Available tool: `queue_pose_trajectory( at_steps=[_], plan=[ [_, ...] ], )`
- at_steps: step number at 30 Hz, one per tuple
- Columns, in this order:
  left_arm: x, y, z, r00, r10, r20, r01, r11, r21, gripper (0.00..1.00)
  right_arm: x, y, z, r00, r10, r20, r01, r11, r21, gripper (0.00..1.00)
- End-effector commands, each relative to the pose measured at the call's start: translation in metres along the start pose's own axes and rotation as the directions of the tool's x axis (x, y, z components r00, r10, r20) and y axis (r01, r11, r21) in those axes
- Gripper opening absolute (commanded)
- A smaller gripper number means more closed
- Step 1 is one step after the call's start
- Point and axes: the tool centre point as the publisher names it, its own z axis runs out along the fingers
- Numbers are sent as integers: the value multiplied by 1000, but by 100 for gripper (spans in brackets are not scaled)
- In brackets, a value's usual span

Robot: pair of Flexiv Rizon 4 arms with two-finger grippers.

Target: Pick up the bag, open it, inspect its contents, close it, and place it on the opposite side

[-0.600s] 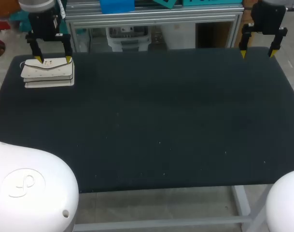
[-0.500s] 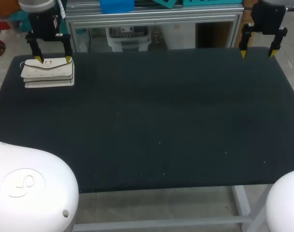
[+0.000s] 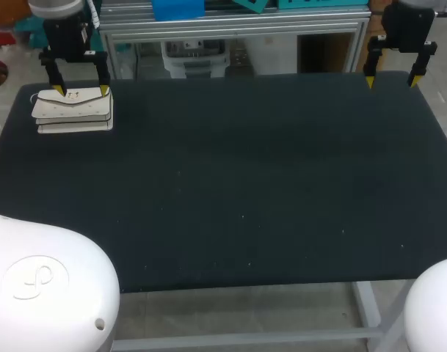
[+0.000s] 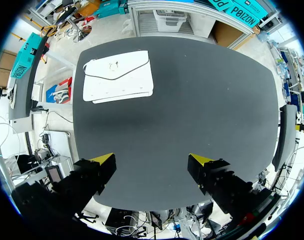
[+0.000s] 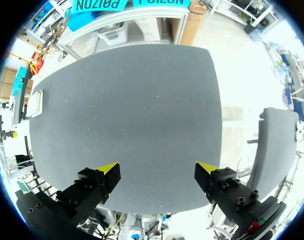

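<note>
Head view shows the bag (image 3: 73,110) flat, long axis left-to-right.

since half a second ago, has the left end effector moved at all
No. The left end effector sits at the white bag's far edge, exactly as before.

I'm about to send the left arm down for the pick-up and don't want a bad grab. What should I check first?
1. White bag lying flat at the far left corner of the table, flap closed: ok.
2. Left pincer open and empty: ok.
3. Left pincer lined up over the bag: cannot tell. The head view puts it at the bag's far edge, but the left wrist view shows the bag well ahead of it, not under it.
4. Left pincer low enough to close: not ok, it is well above the table.
5. Right pincer open, empty, away at the far right corner: ok.
</note>
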Motion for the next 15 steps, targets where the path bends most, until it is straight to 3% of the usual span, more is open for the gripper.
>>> queue_pose_trajectory(
  at_steps=[1, 8, 15],
  plan=[
    [0, 0, 0, 1000, 0, 1, 0, 1000, 0, 100, 0, 0, -1, 1000, 0, 2, 0, 1000, 1, 100],
    [-13, -4, 5, 984, 125, -127, -122, 992, 30, 100, 11, 5, 0, 974, -212, -85, 202, 973, -109, 100],
    [-36, -15, 14, 943, 202, -263, -196, 979, 51, 100, 28, -1, -1, 893, -446, -68, 423, 880, -216, 100]
  ],
)
